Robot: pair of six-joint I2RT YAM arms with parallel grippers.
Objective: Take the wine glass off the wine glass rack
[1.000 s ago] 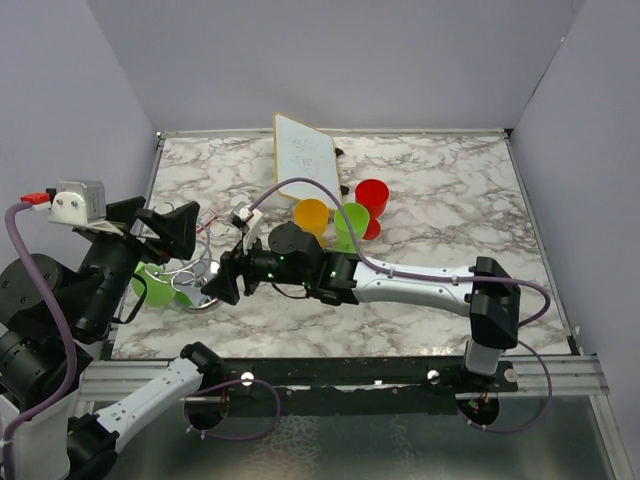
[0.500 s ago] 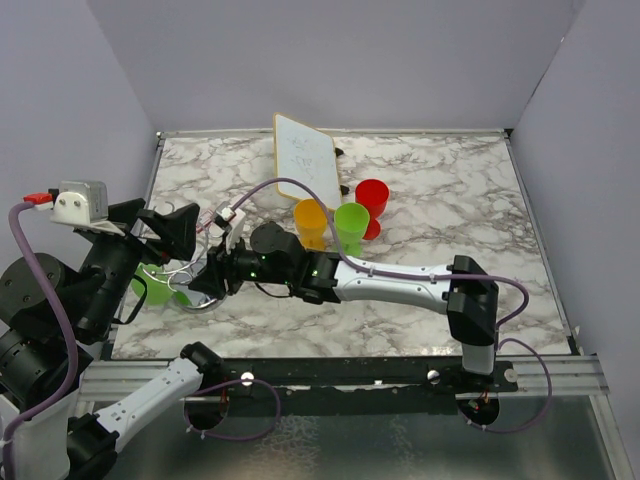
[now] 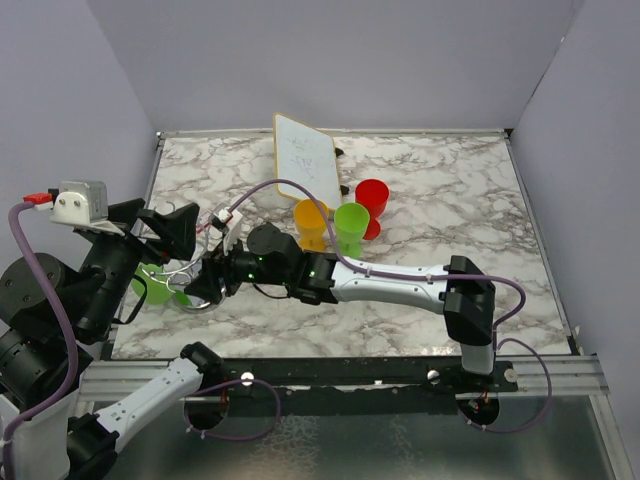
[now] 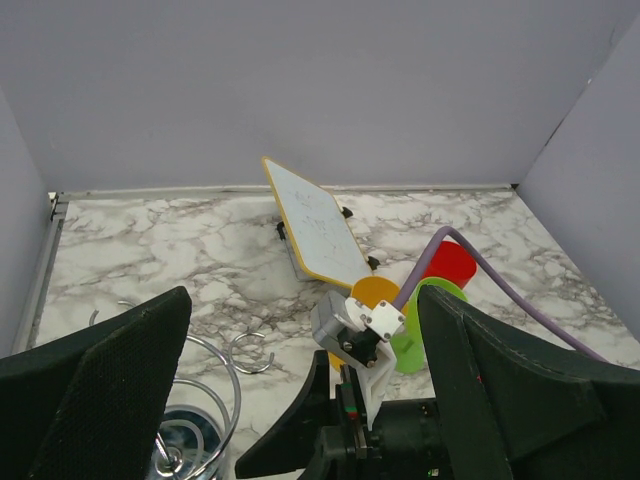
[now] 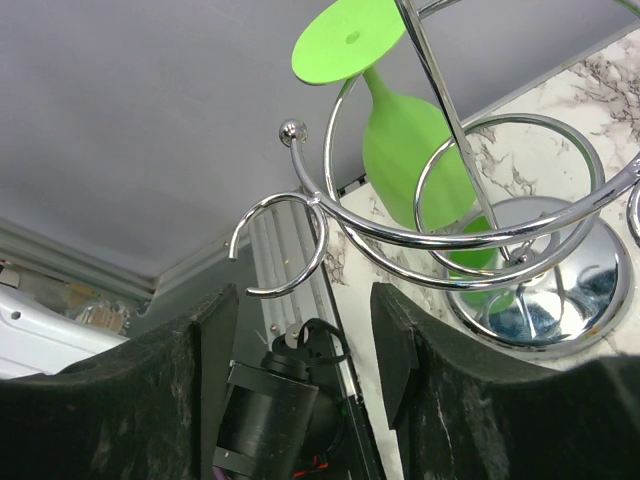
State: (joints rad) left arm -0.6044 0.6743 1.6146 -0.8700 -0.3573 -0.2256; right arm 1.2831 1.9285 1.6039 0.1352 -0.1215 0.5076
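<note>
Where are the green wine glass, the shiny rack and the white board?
wine glass (image 5: 405, 150): right wrist view, on its green bowl.
wine glass rack (image 5: 565, 285): right wrist view, on its round chrome base.
white board (image 4: 315, 225): left wrist view, on its white face.

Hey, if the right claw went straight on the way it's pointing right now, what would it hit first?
The right claw would probably meet the small wire loop of the wine glass rack first; the green wine glass hangs beyond it. Depth is hard to judge here.
</note>
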